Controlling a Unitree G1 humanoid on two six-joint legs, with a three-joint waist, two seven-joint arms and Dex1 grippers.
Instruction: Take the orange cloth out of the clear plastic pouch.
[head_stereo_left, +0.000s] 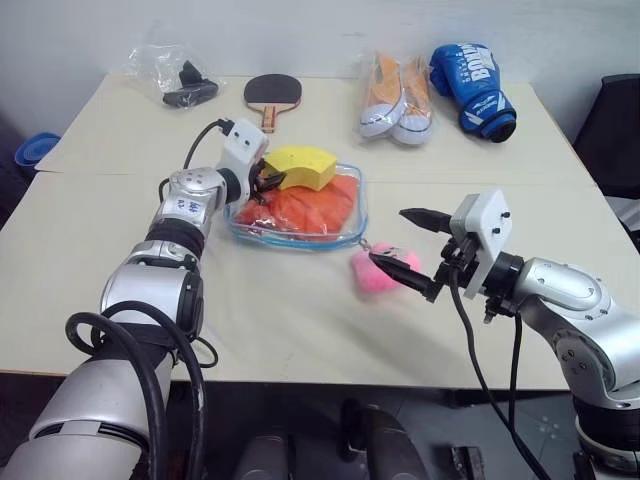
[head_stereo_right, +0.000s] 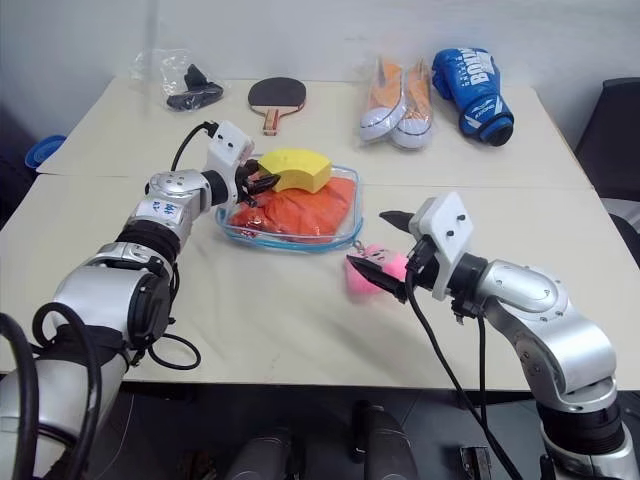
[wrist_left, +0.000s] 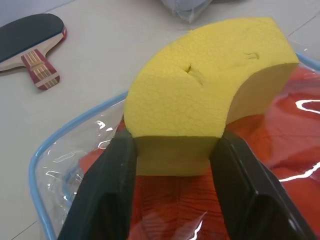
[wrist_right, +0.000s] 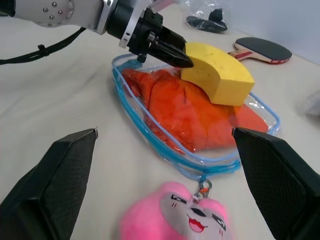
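The clear plastic pouch (head_stereo_left: 300, 243), edged in blue, lies flat mid-table with the orange cloth (head_stereo_left: 300, 208) folded inside it. A yellow foam block (head_stereo_left: 300, 167) rests on top of the pouch. My left gripper (head_stereo_left: 268, 180) is shut on the near end of that block; its fingers (wrist_left: 107, 185) press against both sides. A pink plush charm (head_stereo_left: 372, 272) hangs off the pouch's near right corner. My right gripper (head_stereo_left: 387, 235) hovers open just above the charm, holding nothing, and is aimed toward the pouch (wrist_right: 150, 135).
Along the far edge of the table lie a crinkled clear bag with black items (head_stereo_left: 180, 80), a table-tennis paddle (head_stereo_left: 272, 93), wrapped orange-and-white shoes (head_stereo_left: 397, 97) and a blue boxing glove (head_stereo_left: 473, 88). A dark chair (head_stereo_left: 615, 120) stands at the right.
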